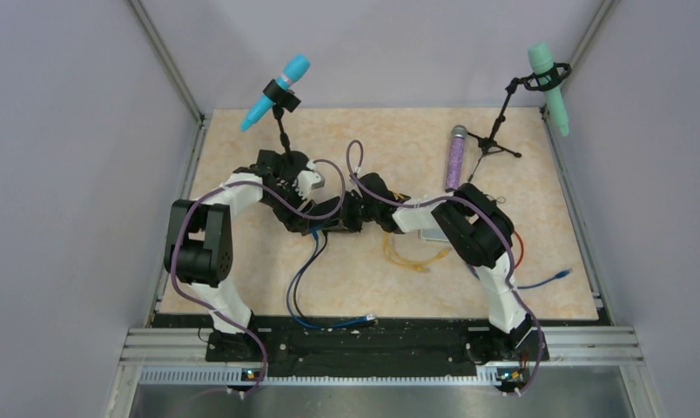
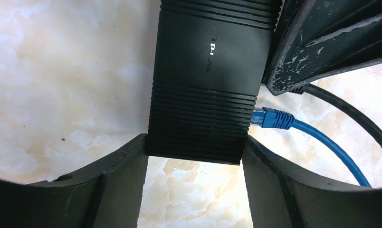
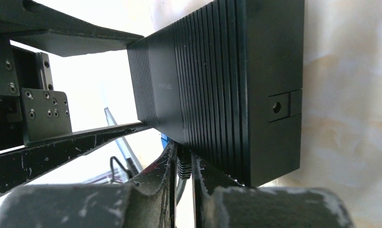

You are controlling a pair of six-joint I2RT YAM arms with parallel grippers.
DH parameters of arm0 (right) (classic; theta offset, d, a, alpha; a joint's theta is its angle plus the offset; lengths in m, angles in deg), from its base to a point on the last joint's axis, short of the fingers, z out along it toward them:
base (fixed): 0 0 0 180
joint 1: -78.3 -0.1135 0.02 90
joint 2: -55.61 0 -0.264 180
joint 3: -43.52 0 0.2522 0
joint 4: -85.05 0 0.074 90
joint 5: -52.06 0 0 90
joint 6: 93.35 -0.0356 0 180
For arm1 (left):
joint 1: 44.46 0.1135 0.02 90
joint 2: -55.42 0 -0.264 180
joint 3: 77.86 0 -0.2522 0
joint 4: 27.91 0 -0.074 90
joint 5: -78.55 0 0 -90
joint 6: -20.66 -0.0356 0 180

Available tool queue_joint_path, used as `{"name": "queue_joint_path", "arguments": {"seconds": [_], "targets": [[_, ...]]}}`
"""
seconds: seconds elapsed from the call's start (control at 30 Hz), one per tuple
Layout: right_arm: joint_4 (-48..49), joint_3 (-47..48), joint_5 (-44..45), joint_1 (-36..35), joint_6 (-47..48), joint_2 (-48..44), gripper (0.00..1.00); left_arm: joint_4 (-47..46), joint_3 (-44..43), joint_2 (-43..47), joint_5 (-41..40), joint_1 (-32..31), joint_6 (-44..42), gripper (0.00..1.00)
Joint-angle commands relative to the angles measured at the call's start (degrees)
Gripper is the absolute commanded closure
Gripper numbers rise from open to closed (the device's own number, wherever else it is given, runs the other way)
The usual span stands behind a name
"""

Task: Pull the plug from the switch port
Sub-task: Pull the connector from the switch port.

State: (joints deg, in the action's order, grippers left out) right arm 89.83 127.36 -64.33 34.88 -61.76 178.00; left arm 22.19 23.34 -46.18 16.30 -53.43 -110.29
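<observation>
The switch (image 2: 203,95), a flat ribbed black box, lies on the marble-patterned table. My left gripper (image 2: 194,156) is shut across its width, and its fingers (image 2: 125,180) touch both long sides near one end. A black plug (image 3: 183,166) sits against the port edge with my right gripper (image 3: 183,164) shut on its ribbed boot. Its black cable (image 2: 350,114) runs off toward the near edge. A blue plug (image 2: 270,118) sits in a neighbouring port. In the top view both grippers meet over the switch (image 1: 338,225) at the table's middle.
A blue cable (image 1: 299,279) loops toward the near edge and a yellow cable (image 1: 407,254) lies by the right arm. A purple microphone (image 1: 455,157) lies at the back. Blue (image 1: 275,91) and green (image 1: 548,87) microphones stand on stands at the rear.
</observation>
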Motion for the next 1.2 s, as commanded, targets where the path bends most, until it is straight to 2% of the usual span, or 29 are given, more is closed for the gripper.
{"name": "queue_joint_path", "arguments": {"seconds": [0.0, 0.07, 0.27, 0.37, 0.53, 0.6, 0.67, 0.77, 0.87, 1.0, 1.17], "targets": [[13.9, -0.4, -6.2, -0.9, -10.0, 2.0, 0.85, 6.2, 4.0, -1.6, 8.4, -1.4, -2.6, 1.00], [13.6, 0.7, -5.6, -0.7, -10.6, 2.7, 0.75, 7.6, 4.0, -1.5, 9.4, -1.4, -3.8, 1.00], [14.1, 1.4, -3.7, -0.6, -13.3, 3.6, 0.67, 9.4, 3.1, -2.2, 10.2, -1.4, -4.9, 1.00], [15.4, 0.2, -2.7, -0.6, -14.2, 3.8, 0.69, 9.7, 2.9, -2.5, 10.5, -1.4, -5.1, 1.00], [16.8, -1.1, -1.5, -0.6, -15.6, 3.9, 0.87, 10.0, 3.1, -2.7, 10.9, -1.4, -5.4, 1.00], [17.5, -1.5, -1.5, -0.6, -15.8, 3.8, 0.89, 10.0, 3.4, -2.8, 10.7, -1.4, -5.4, 1.00], [17.6, -1.7, -1.5, -0.6, -15.6, 3.4, 0.87, 10.2, 3.3, -2.8, 10.7, -1.4, -5.5, 1.00], [17.2, -1.9, -1.3, -0.4, -15.4, 3.0, 0.69, 10.3, 3.3, -2.7, 10.7, -1.4, -5.7, 1.00], [17.8, -3.4, -0.6, 0.1, -17.0, 2.9, 0.60, 10.8, 3.0, -2.9, 11.2, -1.4, -6.0, 1.00], [22.9, -4.9, -0.5, 0.6, -21.3, 4.1, 0.61, 11.7, 2.3, -3.4, 12.1, -1.4, -6.6, 1.00], [22.0, -5.2, 2.0, 0.6, -21.4, 3.4, 0.69, 12.5, 2.0, -3.7, 12.8, -1.4, -7.4, 1.00]]}}
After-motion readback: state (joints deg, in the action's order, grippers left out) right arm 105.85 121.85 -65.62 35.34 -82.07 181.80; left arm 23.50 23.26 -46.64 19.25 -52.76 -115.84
